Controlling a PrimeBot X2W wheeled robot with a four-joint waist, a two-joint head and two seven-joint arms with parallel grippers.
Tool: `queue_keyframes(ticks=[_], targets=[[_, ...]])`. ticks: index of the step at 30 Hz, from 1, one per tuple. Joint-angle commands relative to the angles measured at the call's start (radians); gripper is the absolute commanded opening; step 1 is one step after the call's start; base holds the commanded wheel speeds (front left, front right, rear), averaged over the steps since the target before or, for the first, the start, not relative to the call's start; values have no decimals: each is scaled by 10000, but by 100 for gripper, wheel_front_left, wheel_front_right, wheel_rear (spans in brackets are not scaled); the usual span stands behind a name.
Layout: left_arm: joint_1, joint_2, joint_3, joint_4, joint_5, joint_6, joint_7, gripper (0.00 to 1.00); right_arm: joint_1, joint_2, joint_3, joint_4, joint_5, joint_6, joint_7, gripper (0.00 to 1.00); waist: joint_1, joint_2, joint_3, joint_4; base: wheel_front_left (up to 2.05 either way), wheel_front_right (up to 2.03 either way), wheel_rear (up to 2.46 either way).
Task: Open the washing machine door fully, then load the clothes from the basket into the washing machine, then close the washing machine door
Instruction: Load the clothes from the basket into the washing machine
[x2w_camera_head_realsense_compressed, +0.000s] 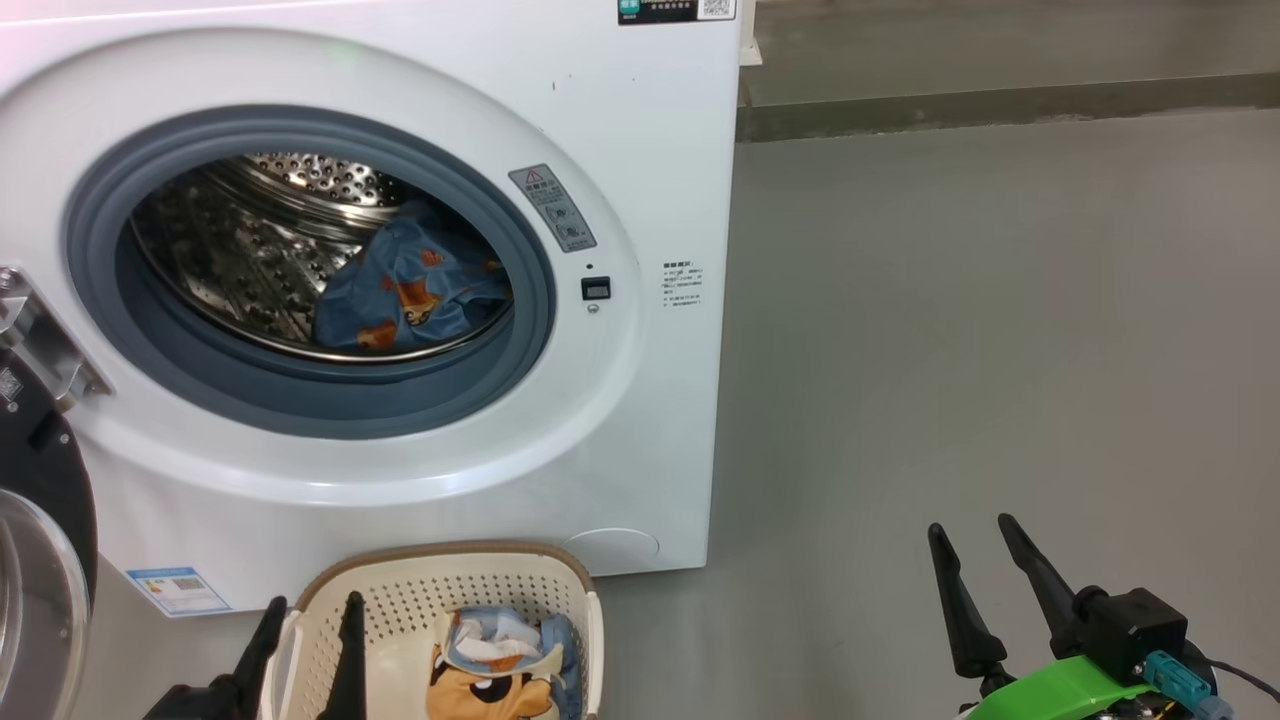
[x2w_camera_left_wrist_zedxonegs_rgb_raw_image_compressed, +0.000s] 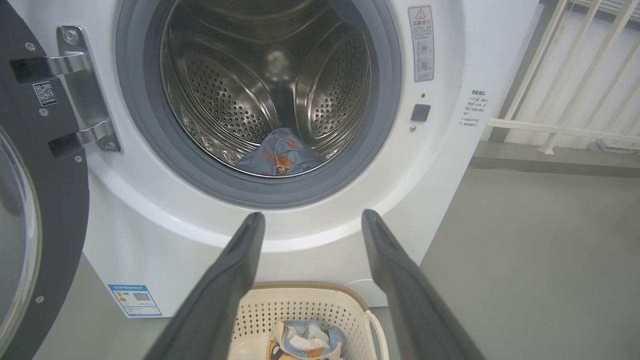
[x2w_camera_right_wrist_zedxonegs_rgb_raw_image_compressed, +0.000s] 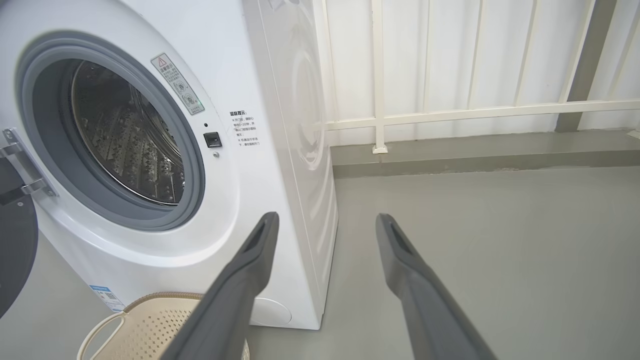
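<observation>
- Left hand (x2w_camera_head_realsense_compressed: 313, 602) has its fingers apart with nothing in them, at the left edge of the basket (x2w_camera_head_realsense_compressed: 400, 600). The clothes (x2w_camera_head_realsense_compressed: 500, 660) are piled just to its right.
- Straight ahead of it is the washing machine (x2w_camera_head_realsense_compressed: 660, 150), door (x2w_camera_head_realsense_compressed: 45, 470) swung open off to its left. One blue printed piece (x2w_camera_head_realsense_compressed: 410, 290) is already in the drum (x2w_camera_head_realsense_compressed: 250, 270).
- Right hand (x2w_camera_head_realsense_compressed: 970, 526) is spread wide too, empty, over bare floor (x2w_camera_head_realsense_compressed: 1000, 300). The machine's corner is to its left and a white railing (x2w_camera_right_wrist_zedxonegs_rgb_raw_image_compressed: 450, 112) is beyond it.

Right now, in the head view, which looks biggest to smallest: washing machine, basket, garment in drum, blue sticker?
1. washing machine
2. basket (nearer, partly cropped)
3. blue printed garment in drum
4. blue label sticker
</observation>
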Motion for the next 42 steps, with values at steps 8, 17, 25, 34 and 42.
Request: queue_keyframes(ticks=[8, 17, 25, 34, 42], targets=[[-239, 71, 300, -109, 108, -25, -65, 100, -128, -19, 356, -169, -42, 27, -120, 100, 0, 0, 62, -2, 0, 0, 0], [-294, 84, 274, -71, 60, -26, -65, 100, -164, -18, 332, -161, -67, 27, -120, 100, 0, 0, 125, -22, 0, 0, 0], [-344, 78, 241, -18, 25, -26, -65, 100, -184, -18, 324, -172, -88, 27, -120, 100, 0, 0, 195, -31, 0, 0, 0], [-453, 52, 229, 217, -69, -26, -65, 100, -200, -18, 273, -277, -211, 27, -120, 100, 0, 0, 723, -44, 0, 0, 0], [-1127, 31, -21, 890, -135, -26, -65, 100, -463, -18, 229, -435, -402, 27, -120, 100, 0, 0, 1845, 25, 0, 0, 0]])
